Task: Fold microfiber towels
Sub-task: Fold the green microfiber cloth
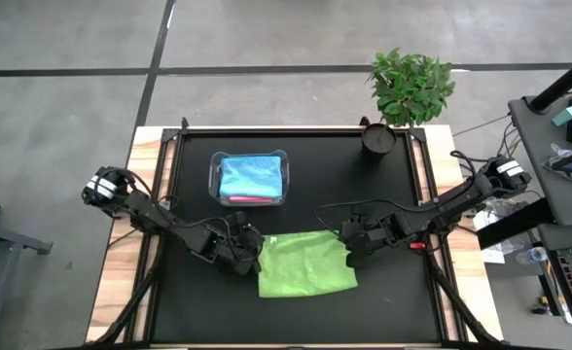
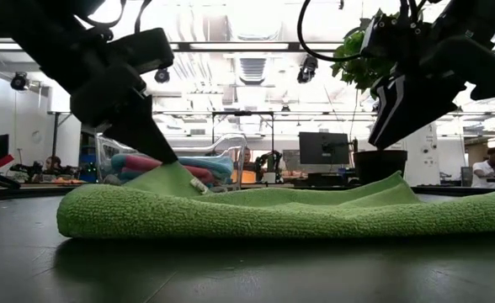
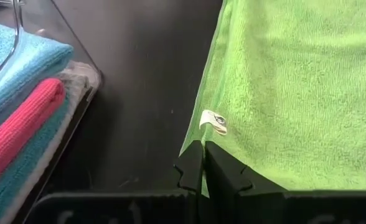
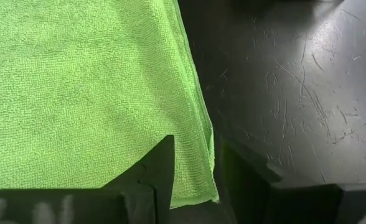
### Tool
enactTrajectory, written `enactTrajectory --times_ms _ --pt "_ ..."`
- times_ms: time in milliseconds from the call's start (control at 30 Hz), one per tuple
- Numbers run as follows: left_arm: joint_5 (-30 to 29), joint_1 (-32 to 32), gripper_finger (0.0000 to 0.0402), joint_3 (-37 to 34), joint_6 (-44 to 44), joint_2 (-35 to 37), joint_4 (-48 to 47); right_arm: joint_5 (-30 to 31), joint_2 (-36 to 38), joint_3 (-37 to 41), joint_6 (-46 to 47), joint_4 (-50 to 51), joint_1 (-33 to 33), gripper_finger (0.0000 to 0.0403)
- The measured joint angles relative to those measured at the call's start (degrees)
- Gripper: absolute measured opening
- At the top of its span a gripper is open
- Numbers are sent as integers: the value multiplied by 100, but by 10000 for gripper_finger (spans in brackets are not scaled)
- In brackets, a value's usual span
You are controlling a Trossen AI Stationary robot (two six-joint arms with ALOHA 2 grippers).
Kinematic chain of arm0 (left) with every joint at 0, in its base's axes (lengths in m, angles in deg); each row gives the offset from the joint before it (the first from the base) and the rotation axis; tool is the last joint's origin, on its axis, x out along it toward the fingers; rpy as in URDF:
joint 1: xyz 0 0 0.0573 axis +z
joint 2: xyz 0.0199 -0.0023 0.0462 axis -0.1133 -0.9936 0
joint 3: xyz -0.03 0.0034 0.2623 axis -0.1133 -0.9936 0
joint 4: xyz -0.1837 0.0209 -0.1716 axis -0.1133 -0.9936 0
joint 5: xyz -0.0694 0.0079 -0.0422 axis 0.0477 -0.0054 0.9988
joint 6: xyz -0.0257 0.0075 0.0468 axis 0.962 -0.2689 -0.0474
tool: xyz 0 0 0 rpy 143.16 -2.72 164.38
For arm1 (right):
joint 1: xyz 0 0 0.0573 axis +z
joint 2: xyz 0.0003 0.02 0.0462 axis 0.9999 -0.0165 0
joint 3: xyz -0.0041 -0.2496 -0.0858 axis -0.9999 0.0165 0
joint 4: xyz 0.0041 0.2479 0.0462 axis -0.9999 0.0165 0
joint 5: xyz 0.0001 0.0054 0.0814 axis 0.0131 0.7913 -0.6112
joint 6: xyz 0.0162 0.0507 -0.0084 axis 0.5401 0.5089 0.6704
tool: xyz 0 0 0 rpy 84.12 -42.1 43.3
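A lime green microfiber towel lies on the black mat in front of the tub. My left gripper is at its left edge and is shut on it, just below a small white tag. My right gripper is at the towel's right edge, open. In the right wrist view one finger stands over the cloth and the other over bare mat, with the edge near a corner between them. More folded towels, blue and pink, lie in the clear tub. My left gripper pinches the green towel's left edge between its two fingers, next to the white tag. It comes slanting down from the table's left. That edge is drawn up into a small peak, and the remainder of the towel lies on the mat. I cannot tell whether my right gripper touches the towel.
A potted plant and a dark pot stand at the mat's far right corner. Bare black mat lies near and to the right of the towel. Desks and screens show in the room beyond the table.
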Motion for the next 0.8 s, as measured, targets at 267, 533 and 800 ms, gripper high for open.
enactTrajectory --times_ms 267,533,800 --pt "-428 30 0 -35 153 -17 -104 6 0 37 -13 -169 0 118" --pt "-433 47 0 -39 617 -20 -198 -9 -4 214 490 -336 -46 118" --pt "-535 77 0 -48 939 -22 -279 -9 -4 312 754 -65 -76 118"
